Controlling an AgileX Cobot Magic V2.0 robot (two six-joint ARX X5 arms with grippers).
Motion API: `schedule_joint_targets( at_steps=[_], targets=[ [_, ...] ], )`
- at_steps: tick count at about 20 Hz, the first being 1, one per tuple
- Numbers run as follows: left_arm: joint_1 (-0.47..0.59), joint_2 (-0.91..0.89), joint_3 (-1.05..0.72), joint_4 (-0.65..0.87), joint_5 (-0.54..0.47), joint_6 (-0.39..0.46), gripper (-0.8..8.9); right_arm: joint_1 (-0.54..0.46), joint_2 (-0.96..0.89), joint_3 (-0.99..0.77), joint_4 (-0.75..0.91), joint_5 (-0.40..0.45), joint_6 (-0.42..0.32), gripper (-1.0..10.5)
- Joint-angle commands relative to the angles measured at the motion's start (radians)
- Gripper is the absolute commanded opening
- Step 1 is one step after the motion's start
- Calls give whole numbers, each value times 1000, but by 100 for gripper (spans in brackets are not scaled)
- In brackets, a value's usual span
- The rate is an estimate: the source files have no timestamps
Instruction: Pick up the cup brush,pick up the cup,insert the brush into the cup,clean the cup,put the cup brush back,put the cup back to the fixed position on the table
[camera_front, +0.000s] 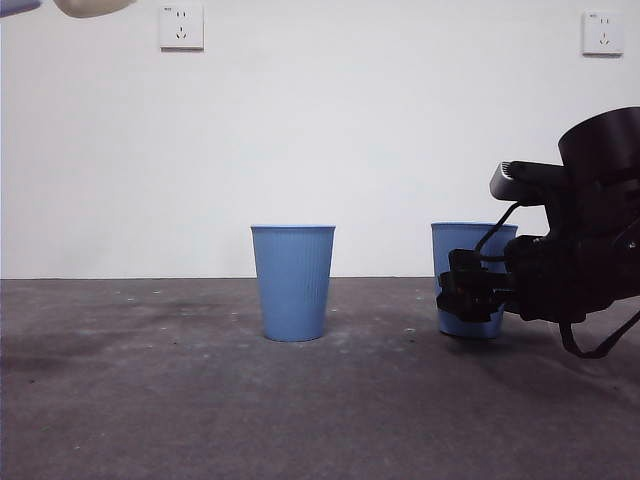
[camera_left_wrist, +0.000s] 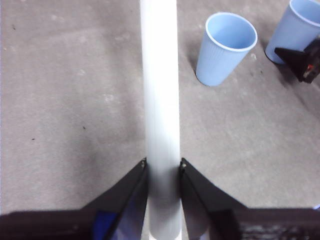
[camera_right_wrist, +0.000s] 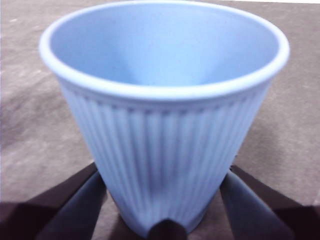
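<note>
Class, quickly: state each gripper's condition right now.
Left gripper: shut on the long slim pale-handled cup brush.
Right gripper: closed on the blue ribbed plastic cup.

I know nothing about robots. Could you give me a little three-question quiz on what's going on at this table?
1. True or false: one of the two blue cups lies on its side.
2. What do the left gripper's fingers clamp? A) the cup brush B) a cup C) nothing
3. In the front view, which cup is the right gripper at: the middle cup or the right-hand cup?

Key: 1 false, both stand upright. 2 A, the fingers are shut on its pale handle. 3 the right-hand cup.
</note>
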Motion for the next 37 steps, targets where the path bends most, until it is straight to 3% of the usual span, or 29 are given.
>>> schedule_joint_targets(
  at_steps=[1,7,12,14,17,22,26,31,37],
  targets=[
    [-18,12,-8,2,-4,35,-9,6,-58,0,-35,-15,-1,-16],
    [-125,86,-8,3,-5,97,-9,16,-445,0,-576,-38,-66,-17],
    [-256,165,-8,-7,-53,162,-9,85,-842,75,-1264,-41,-155,-17],
    [-305,180,-8,-29,-65,195,-9,126,-912,152,-1563,-16,-217,-17],
    [-376,184,-8,-68,-148,253,-9,170,-924,233,-1846,37,-238,-17],
    [-509,188,-8,-163,-278,408,-9,224,-903,241,-2024,82,-320,-17],
    [-558,222,-8,-216,-322,464,-9,321,-857,245,-2080,119,-390,-17],
    [-604,281,-8,-229,-345,499,-9,465,-727,275,-2115,232,-459,-17],
    [-668,362,-8,-219,-346,502,-9,536,-596,440,-2130,315,-540,-17]
  ],
)
